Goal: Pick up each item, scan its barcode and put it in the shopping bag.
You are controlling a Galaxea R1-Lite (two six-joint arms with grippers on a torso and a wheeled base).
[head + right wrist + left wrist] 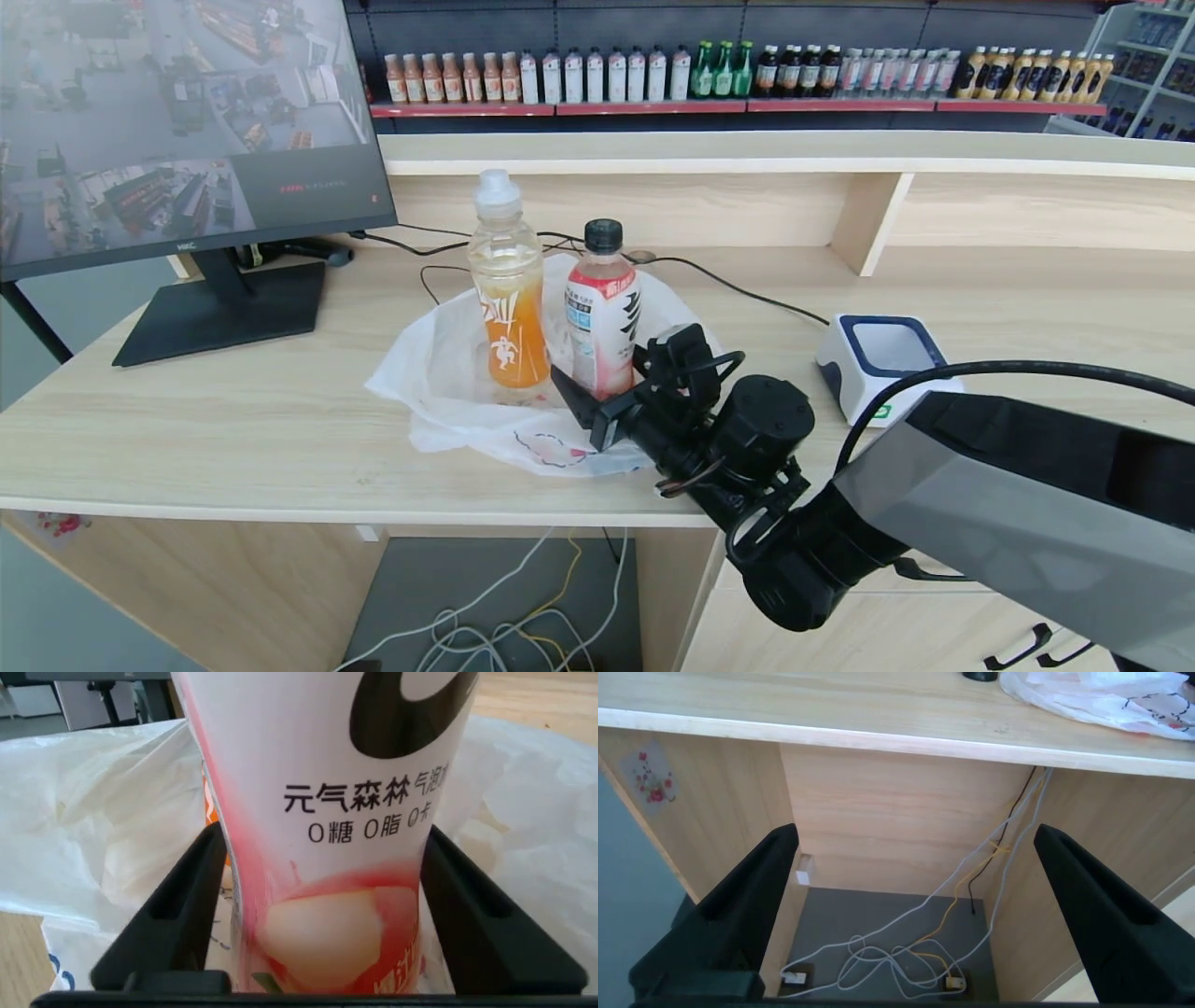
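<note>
A pink-labelled bottle [602,308] with a black cap stands upright inside the white shopping bag [439,373], which lies spread on the counter. My right gripper [607,373] is opening around its lower body. In the right wrist view the black fingers [177,915] are on both sides of the pink bottle [327,812], with the shopping bag [93,812] behind it. An orange drink bottle [509,299] with a white cap stands in the bag just left of the pink one. My left gripper [915,905] hangs open and empty in front of the counter's front edge.
A white and blue barcode scanner [878,359] sits on the counter right of the bag. A monitor [177,121] on a black stand occupies the back left. Cables run behind the bag and hang under the desk [906,952]. A raised wooden ledge [784,149] borders the far side.
</note>
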